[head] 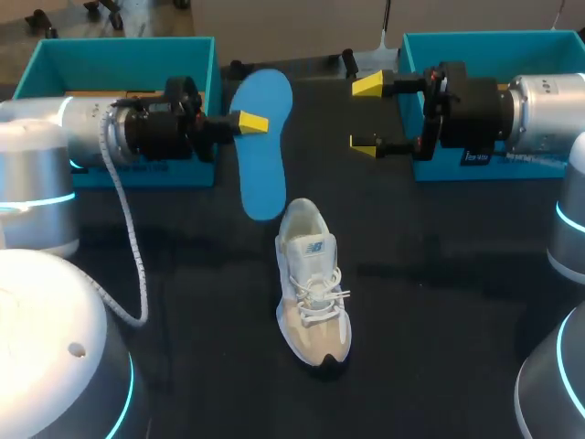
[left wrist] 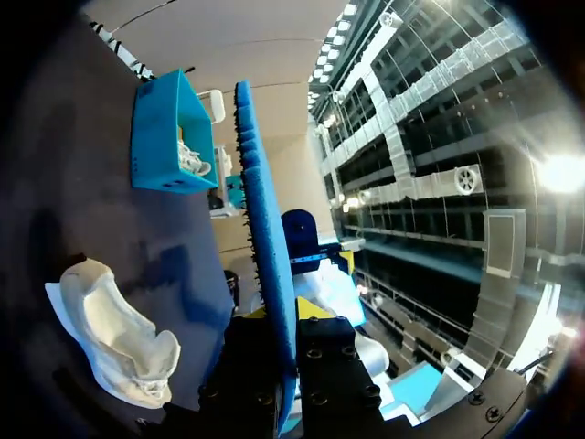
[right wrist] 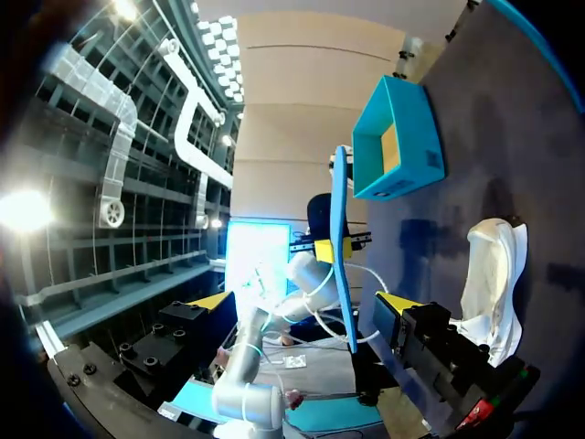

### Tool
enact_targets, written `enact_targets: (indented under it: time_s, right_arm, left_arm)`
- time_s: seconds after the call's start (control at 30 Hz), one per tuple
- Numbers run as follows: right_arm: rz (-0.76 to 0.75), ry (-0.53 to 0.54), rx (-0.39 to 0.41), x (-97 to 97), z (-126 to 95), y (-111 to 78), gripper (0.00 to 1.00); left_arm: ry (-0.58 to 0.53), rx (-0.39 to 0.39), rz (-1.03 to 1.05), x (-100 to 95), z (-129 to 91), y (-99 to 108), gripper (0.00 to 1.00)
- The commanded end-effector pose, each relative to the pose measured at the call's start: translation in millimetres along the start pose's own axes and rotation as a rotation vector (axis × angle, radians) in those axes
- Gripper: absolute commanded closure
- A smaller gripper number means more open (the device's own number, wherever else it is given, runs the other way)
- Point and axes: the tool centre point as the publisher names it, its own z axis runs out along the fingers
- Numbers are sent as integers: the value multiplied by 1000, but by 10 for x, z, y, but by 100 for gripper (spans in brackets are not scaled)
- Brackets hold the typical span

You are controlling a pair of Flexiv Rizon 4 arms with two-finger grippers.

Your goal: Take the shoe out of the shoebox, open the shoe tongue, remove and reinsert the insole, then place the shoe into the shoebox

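Note:
A white shoe (head: pixel 311 285) stands upright on the black table, toe toward the front edge. My left gripper (head: pixel 249 122) is shut on a blue insole (head: pixel 263 151), held roughly flat above the table just behind the shoe's heel. The left wrist view shows the insole (left wrist: pixel 265 247) clamped between the fingers, with the shoe (left wrist: pixel 110 334) down beside it. My right gripper (head: pixel 367 115) hangs open and holds nothing, to the right of the insole. From the right wrist, the insole (right wrist: pixel 341 247) is ahead of the open gripper (right wrist: pixel 306 302), and the shoe (right wrist: pixel 494 274) lies off to one side.
A teal shoebox (head: pixel 119 44) stands at the back left behind my left arm. A second teal box (head: pixel 475 38) is at the back right behind my right arm; in the left wrist view this box (left wrist: pixel 160 137) has something white inside.

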Motion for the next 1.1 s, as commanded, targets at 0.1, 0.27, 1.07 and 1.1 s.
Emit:
enact_targets:
  time_s: [0.1, 0.27, 1.07, 1.1]
  right_arm:
    - [0, -2, -2, -7, 25, 1, 0]
    - [0, -2, -2, -7, 25, 1, 0]
    - [-81, -242, -43, 226, 184, -57, 0]
    - [-82, -257, -49, 241, 195, -56, 0]
  left_arm:
    - [-9, -6, -10, -17, 35, 0, 100]
    - [2, -7, -32, -57, 104, 1, 100]
    - [20, 32, 3, -38, 157, -12, 100]
    - [20, 32, 3, -38, 157, -12, 100]
